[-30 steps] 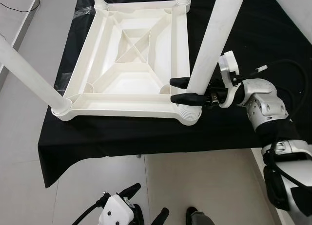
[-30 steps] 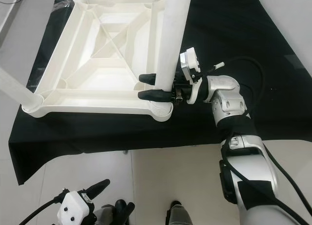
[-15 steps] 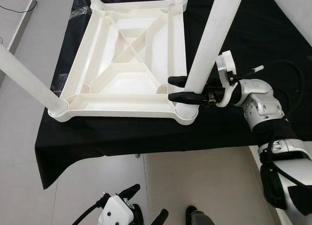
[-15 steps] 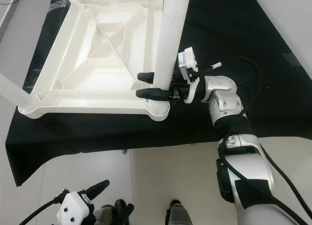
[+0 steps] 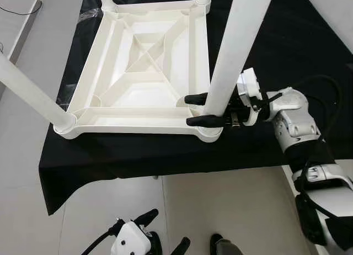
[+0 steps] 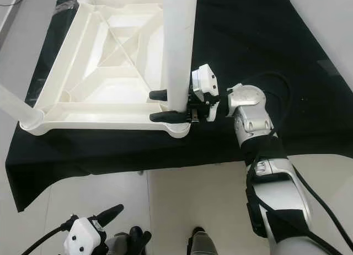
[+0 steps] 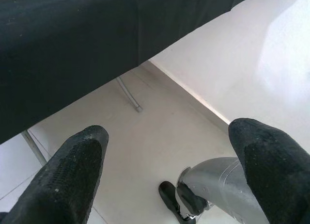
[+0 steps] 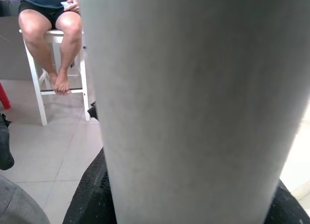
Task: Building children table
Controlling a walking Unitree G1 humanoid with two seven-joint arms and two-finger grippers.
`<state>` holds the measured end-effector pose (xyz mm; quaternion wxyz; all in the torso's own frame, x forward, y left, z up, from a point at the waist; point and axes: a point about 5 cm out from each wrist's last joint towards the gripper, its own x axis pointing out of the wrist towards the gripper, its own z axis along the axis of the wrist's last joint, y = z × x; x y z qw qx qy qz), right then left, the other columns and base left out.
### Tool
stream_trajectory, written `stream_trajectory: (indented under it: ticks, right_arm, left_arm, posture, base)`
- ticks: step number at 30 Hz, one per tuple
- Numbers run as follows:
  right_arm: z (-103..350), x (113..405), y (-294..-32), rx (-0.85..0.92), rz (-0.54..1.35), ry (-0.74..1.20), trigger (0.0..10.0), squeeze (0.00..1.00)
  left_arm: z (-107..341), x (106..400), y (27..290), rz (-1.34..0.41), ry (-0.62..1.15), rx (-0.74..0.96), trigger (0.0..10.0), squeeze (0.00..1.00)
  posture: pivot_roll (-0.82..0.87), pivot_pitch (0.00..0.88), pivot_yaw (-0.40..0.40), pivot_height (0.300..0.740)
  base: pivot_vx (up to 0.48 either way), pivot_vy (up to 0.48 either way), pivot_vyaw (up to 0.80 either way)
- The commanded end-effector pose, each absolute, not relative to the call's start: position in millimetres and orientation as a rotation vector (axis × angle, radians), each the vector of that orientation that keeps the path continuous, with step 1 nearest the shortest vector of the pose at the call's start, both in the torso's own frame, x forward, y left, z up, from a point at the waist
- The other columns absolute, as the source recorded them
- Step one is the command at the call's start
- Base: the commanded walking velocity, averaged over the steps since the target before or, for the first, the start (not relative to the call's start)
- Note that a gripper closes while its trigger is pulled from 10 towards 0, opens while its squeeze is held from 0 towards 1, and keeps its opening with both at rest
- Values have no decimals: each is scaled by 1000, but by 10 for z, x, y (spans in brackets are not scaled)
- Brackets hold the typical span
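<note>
Table leg (image 5: 231, 51), right of centre, is pinched near its base by the right gripper (image 5: 199, 110); rigid, light, smooth plastic is judged, best held low.

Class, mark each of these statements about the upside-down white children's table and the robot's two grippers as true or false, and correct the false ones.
1. The right gripper has its two black fingers on either side of the white table leg. True.
2. The tabletop lies upside down on a black cloth. True.
3. The left gripper grips a table leg. False: it hangs low over the floor, open, holding nothing.
4. The leg in the right gripper stands at the tabletop's far corner. False: it stands at the near corner on the robot's right.
5. A seated person's legs appear in the right wrist view. True.
</note>
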<state>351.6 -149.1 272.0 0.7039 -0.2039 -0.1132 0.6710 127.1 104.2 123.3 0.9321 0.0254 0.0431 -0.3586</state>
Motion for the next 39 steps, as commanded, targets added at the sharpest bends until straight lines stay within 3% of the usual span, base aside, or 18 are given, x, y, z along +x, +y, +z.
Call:
stream_trajectory:
  ticks: [1,9,17,27,29,30,31,34,36,39]
  right_arm:
    - [2268,3495,-1475,-441,1550,-22,10000,0]
    - [2333,3530,-1427,-399,1507,-41,10000,0]
    - [2240,3665,-1491,-291,1158,-11,10000,0]
    - [1992,3596,-1597,-235,886,36,10000,0]
    - [1826,3518,-1559,-192,715,101,10000,0]
    - [1826,3518,-1559,-192,715,101,10000,0]
    - [1694,3434,-1560,-168,471,153,10000,0]
    - [1620,3286,-1561,-110,154,147,10000,0]
    - [1615,3236,-1543,-91,99,140,10000,0]
    - [1514,3070,-1125,-15,44,136,10000,0]
  left_arm:
    - [1177,1228,1068,-739,133,63,10000,0]
    - [1168,1235,1065,-739,133,63,10000,0]
    - [1159,1250,1046,-740,131,58,10000,0]
    - [1152,1270,1035,-740,126,53,10000,0]
    - [1148,1282,1039,-739,125,55,10000,0]
    - [1148,1282,1039,-739,125,55,10000,0]
    - [1144,1291,1045,-738,124,57,10000,0]
    - [1139,1301,1055,-736,124,61,10000,0]
    - [1138,1303,1057,-736,124,62,10000,0]
    - [1126,1333,1076,-734,123,67,10000,0]
  posture:
    - [117,376,62,740]
    - [111,371,59,740]
    - [91,368,50,740]
    - [76,366,40,740]
    - [69,365,37,740]
    - [69,365,37,740]
    - [65,364,37,740]
    - [62,361,34,740]
    - [62,361,34,740]
    - [55,355,42,740]
  base:
    - [0,0,0]
    - [0,0,0]
    - [0,0,0]
    - [0,0,0]
    - [0,0,0]
    - [0,0,0]
    - [0,0,0]
    - [0,0,0]
    - [0,0,0]
    - [0,0,0]
